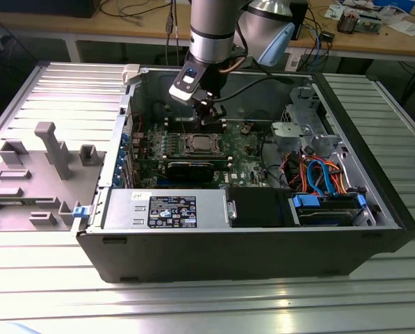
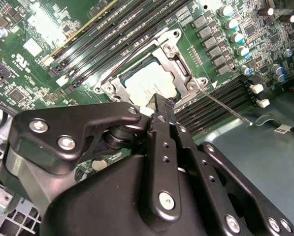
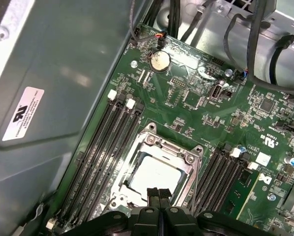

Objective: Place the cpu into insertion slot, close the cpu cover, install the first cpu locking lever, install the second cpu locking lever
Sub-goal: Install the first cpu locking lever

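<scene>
Exterior view showed my gripper [image 1: 208, 111] hanging inside the open computer case [image 1: 374, 229], close above the green board, with the chip [image 1: 197, 145] just beneath and a little in front of it. In both wrist views my two fingers were pressed together with nothing between them. I judged that suited the work at hand, since a closed pair makes one narrow, stiff tip for pushing on thin metal rather than for gripping. In the first wrist view the gripper [image 3: 158, 192] sat right at the near edge of the socket [image 3: 116, 200]. The chip [image 3: 154, 172] lay flat inside it, directly ahead of my fingertips and very close to them, though I could not tell whether I was touching anything. The cover plate [image 3: 174, 146] appeared to be folded down around the chip, whose dull silver top showed through the plate's central opening. So I took the chip as seated and the cover as closed, which would hold the chip square against the socket. In the second wrist view a locking lever [image 2: 225, 109], a thin wire rod, ran out from a socket corner beside my gripper [image 2: 155, 104] and across the memory slots [image 2: 220, 96]. It looked unlatched to me, but I could not be sure of its height.
</scene>
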Controlling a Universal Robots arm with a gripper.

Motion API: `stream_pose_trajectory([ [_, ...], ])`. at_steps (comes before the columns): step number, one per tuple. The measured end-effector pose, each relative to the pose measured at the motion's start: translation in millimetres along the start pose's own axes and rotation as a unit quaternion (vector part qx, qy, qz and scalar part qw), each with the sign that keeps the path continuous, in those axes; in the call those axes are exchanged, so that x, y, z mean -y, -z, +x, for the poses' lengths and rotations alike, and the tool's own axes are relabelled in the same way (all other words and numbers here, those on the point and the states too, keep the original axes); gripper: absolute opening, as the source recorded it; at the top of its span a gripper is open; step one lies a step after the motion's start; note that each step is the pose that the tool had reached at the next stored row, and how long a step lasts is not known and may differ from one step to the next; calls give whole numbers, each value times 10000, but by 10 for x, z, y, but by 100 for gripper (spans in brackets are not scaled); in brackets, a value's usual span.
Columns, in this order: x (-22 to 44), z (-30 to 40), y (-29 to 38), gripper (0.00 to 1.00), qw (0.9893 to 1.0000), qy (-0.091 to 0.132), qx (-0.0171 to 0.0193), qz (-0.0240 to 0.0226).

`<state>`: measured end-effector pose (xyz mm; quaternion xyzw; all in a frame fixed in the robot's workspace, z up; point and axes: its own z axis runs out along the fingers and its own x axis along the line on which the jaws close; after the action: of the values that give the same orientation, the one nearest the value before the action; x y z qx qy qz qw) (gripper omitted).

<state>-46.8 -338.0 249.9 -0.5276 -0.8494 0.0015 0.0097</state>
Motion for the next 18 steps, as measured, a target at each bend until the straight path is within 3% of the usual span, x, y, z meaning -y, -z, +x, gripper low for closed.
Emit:
stream_pose_trajectory([
  [9, 0, 0, 0, 11, 9994, 350, 4, 6],
  [18, 0, 0, 0, 11, 9969, 783, 10, 12],
])
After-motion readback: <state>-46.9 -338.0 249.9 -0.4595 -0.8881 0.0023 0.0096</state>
